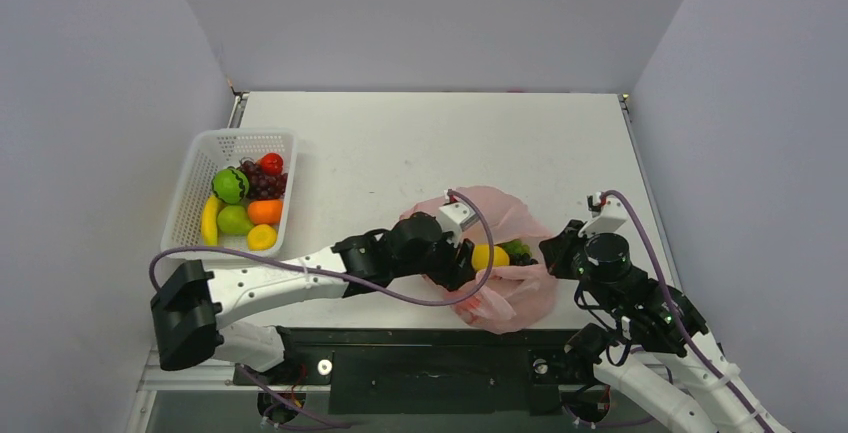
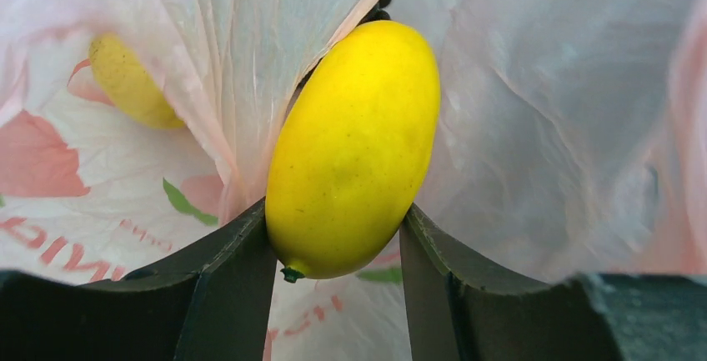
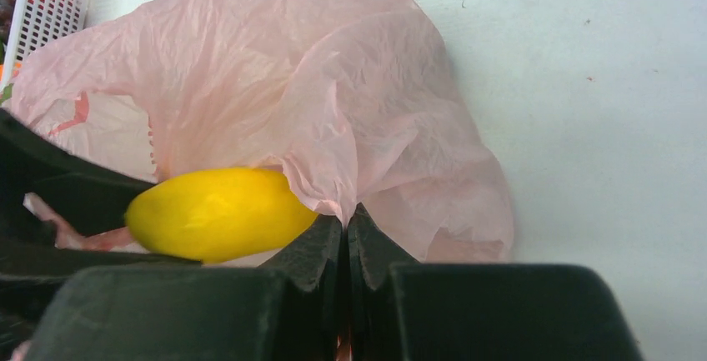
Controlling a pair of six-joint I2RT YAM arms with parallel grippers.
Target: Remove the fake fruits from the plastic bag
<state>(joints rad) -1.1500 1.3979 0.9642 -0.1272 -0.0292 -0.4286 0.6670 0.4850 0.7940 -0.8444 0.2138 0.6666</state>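
Note:
The pink plastic bag (image 1: 505,283) lies crumpled at the near middle of the table. My left gripper (image 1: 472,261) reaches into its mouth and is shut on a long yellow fruit (image 2: 354,148), which also shows in the top view (image 1: 490,256) and in the right wrist view (image 3: 218,213). A green fruit with dark grapes (image 1: 518,250) sits just right of it in the bag. Another yellow fruit (image 2: 129,84) shows through the film. My right gripper (image 3: 346,219) is shut on the bag's film (image 3: 275,94) at the bag's right edge (image 1: 545,258).
A white mesh basket (image 1: 200,158) stands at the left, holding a banana (image 1: 210,221), green fruits, an orange (image 1: 264,211), a red fruit (image 1: 271,163) and grapes. Table edges lie far and right. The left arm stretches across the near table.

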